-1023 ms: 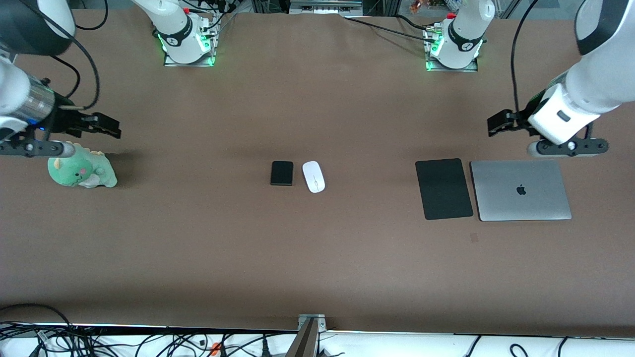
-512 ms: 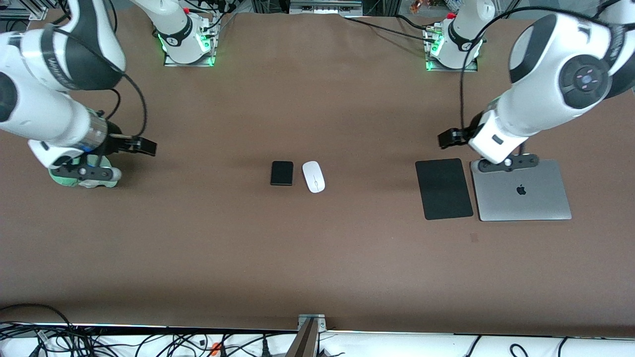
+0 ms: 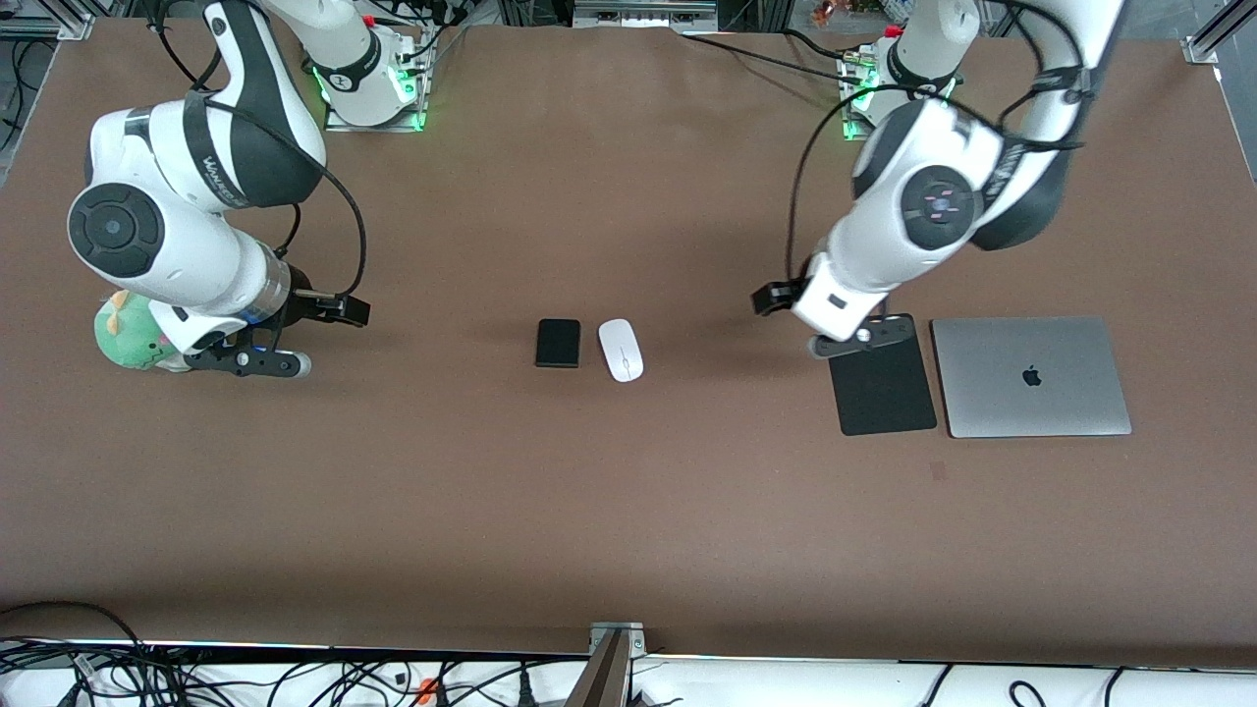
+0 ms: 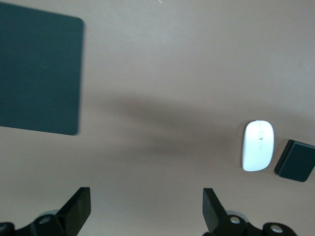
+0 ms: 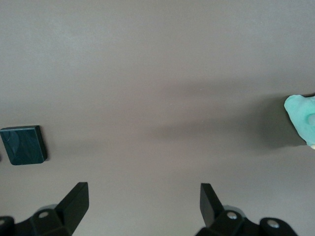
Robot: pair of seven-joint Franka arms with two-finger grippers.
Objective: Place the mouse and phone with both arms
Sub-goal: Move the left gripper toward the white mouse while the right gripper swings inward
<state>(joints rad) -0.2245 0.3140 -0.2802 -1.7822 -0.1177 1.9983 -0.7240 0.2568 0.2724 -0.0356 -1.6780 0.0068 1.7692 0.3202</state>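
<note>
The white oval mouse (image 3: pixel 621 350) and the small black phone (image 3: pixel 558 343) lie side by side in the middle of the table, the phone toward the right arm's end. My left gripper (image 3: pixel 769 299) hangs open over bare table between the mouse and the black mouse pad, nothing in it. My right gripper (image 3: pixel 346 312) is open over bare table between the green plush and the phone. The left wrist view shows the mouse (image 4: pixel 257 145) and phone (image 4: pixel 295 161) off from its gripper (image 4: pixel 146 197). The right wrist view shows the phone (image 5: pixel 23 144) off to the left of its gripper (image 5: pixel 142 194).
A thin black mouse pad (image 3: pixel 881 383) and a closed silver laptop (image 3: pixel 1031 376) lie toward the left arm's end. A green plush toy (image 3: pixel 123 334) sits toward the right arm's end, partly hidden by the right arm. Cables run along the table's near edge.
Both arms have swung in from the table's ends toward the middle. The left gripper passed over the laptop and mouse pad; the right gripper passed over the plush. Mouse and phone have not moved.
</note>
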